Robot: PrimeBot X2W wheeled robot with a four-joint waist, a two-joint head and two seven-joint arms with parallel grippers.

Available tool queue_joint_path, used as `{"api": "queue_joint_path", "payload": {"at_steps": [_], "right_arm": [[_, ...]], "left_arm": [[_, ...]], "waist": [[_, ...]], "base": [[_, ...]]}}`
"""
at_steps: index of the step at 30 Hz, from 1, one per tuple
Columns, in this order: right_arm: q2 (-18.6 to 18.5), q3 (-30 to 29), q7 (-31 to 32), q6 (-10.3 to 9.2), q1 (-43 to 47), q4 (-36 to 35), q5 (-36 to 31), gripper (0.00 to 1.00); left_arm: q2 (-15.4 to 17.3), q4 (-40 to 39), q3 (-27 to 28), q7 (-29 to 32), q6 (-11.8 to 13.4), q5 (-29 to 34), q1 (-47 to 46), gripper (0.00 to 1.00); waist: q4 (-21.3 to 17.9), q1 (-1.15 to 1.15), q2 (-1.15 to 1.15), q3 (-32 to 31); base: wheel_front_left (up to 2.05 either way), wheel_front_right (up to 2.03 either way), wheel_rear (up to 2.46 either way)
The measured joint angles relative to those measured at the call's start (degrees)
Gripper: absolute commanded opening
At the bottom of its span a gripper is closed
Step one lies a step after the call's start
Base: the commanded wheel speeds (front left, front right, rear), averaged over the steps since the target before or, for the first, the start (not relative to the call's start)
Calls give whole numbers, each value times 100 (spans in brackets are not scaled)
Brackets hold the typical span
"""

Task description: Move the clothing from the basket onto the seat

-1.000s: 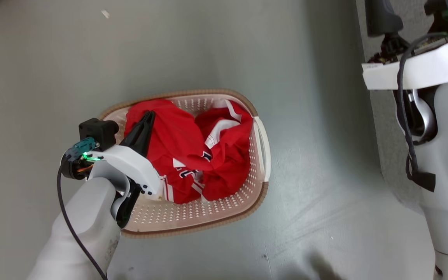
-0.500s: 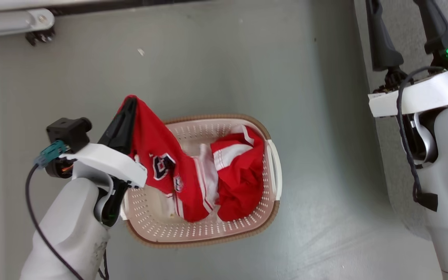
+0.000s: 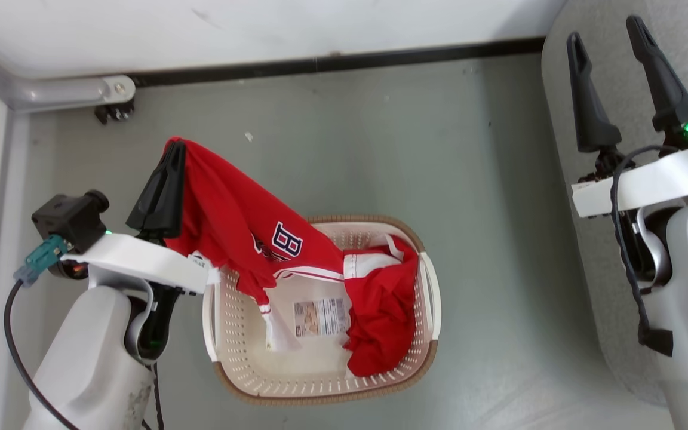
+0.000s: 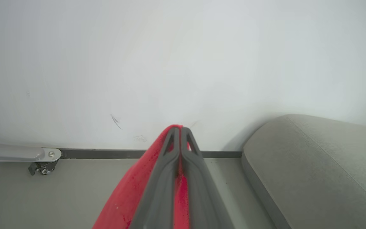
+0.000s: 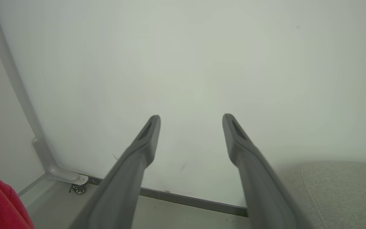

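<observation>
My left gripper is shut on a red jersey with navy-and-white lettering, held up above and left of the basket; its lower hem still trails into the basket. In the left wrist view the closed left gripper pinches red cloth. A second red garment with white trim lies crumpled in the basket's right half, beside a barcode label on the floor. The grey seat runs along the right edge. My right gripper hangs open over it, holding nothing; in the right wrist view the right gripper faces the wall.
A white wall with a dark baseboard closes the far side. A grey metal leg with a caster stands at the far left. Grey floor lies between the basket and the seat.
My left gripper has lifted the jersey up out of the basket, uncovering the label on its floor. The head camera has tilted up, bringing the wall and baseboard into view.
</observation>
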Motion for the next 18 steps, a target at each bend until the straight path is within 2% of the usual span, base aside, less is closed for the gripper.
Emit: {"api": "queue_joint_path", "payload": {"at_steps": [18], "right_arm": [[108,-78,1,0,725,129,-38,100]], "left_arm": [[138,-775,410,-14,-1,259,481,0]], "waist": [[-9,0,0,-932]], "base": [[0,0,0]]}}
